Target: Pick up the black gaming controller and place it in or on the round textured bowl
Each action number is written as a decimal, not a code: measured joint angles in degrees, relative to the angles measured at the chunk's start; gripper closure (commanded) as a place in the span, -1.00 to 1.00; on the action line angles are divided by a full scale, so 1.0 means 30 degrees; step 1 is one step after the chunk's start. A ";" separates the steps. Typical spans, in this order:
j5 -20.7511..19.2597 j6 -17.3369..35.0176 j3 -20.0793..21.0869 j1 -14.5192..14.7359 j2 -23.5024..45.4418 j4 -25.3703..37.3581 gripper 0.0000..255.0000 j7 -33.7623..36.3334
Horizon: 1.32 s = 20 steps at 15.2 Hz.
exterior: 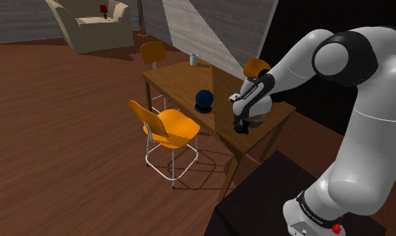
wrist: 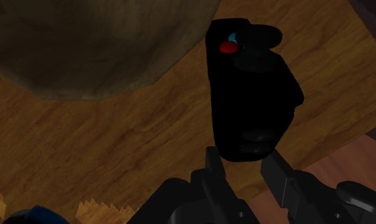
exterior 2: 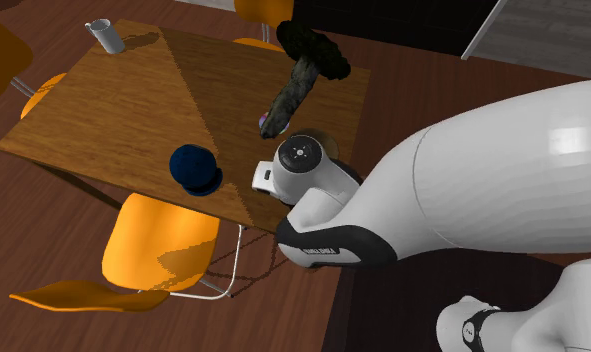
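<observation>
The black gaming controller (wrist: 250, 89), with a red and a blue button at its far end, lies lengthwise ahead of my gripper (wrist: 243, 159) over the wooden table (wrist: 116, 146). Its near end sits between my two black fingers (wrist: 213, 167), which clasp it from both sides. The round textured brown bowl (wrist: 97, 44) stands right beside the controller, its rim close to the controller's far end. In the shoulder view my gripper (exterior: 240, 127) points down at the table's near corner, close to the edge.
A dark blue round object (exterior: 204, 100) sits mid-table, with a grey cup (exterior: 193, 60) at the far corner. An orange chair (exterior: 166, 127) stands at the table's side on the shoulder view's left, and others stand behind it. A beige armchair (exterior: 92, 23) is far off.
</observation>
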 measured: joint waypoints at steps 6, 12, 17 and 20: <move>-0.0905 -0.1460 -0.0757 0.0561 -0.1575 -0.0075 1.00 0.0552; -0.1884 -0.2918 -0.1293 0.0996 -0.3099 -0.0080 1.00 0.1211; -0.2507 -0.3923 -0.1529 0.1157 -0.4127 -0.0041 -1.00 0.1587; -0.1461 -0.4358 -0.1397 0.0971 -0.3113 0.0676 -1.00 0.1906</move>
